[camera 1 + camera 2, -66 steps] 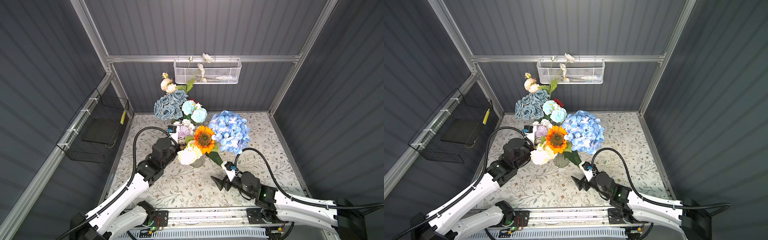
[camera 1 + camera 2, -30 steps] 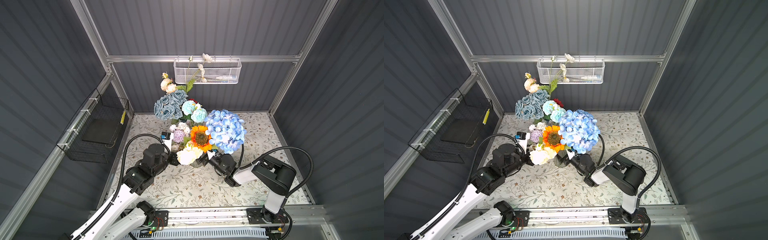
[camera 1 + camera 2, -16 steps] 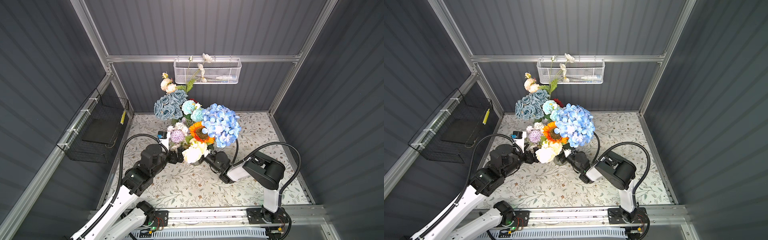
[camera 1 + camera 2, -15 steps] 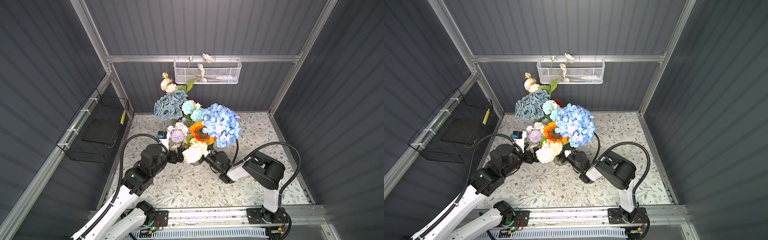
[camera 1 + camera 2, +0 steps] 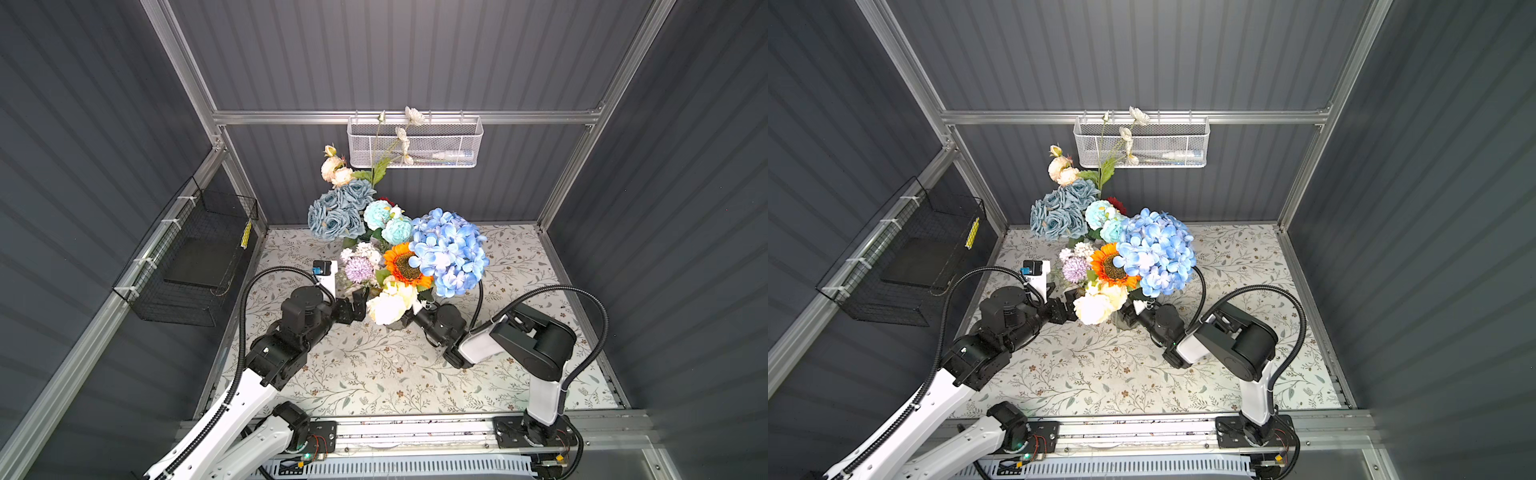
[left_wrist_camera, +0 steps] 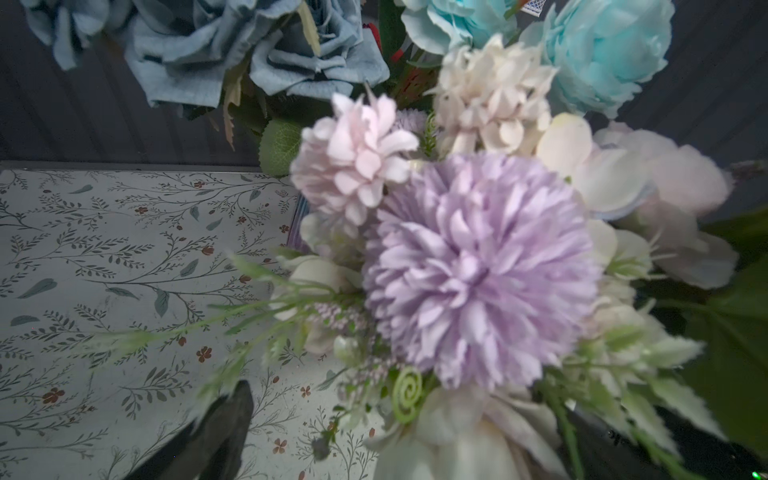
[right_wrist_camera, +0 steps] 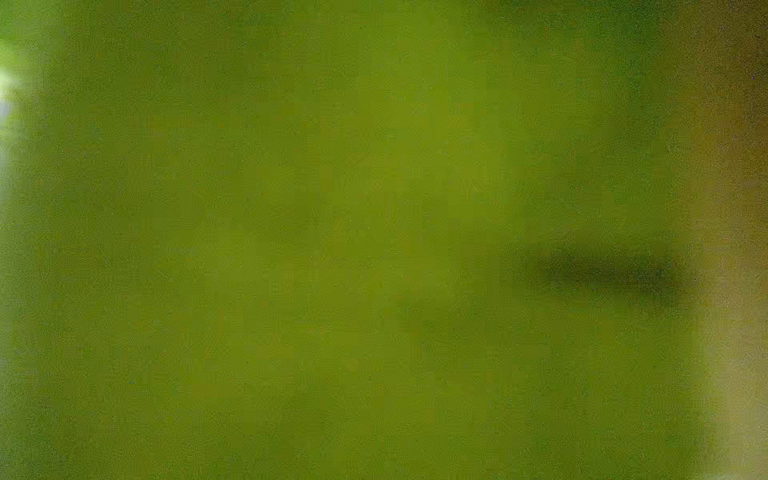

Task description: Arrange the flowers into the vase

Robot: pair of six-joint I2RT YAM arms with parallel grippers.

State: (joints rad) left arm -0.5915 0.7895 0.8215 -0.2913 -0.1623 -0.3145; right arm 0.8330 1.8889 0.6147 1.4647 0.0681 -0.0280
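Standing mid-tabletop (image 5: pixel 374 374), nearer the back wall: flowers (image 5: pixel 399 257) bunched in a glass vase (image 5: pixel 1122 322) that is mostly hidden under the blooms. Blue hydrangea (image 5: pixel 451 253) overhangs the right side. The tallest stems cross the white mesh basket (image 5: pixel 415 141) on the back wall. Left pincer (image 5: pixel 356 305): jaws wide, just beside the cream heads. Right pincer (image 5: pixel 411 316): tucked under the blooms at the vase, width cannot be told; its wrist view is green blur. Bare cloth lies toward the front rail and right edge.
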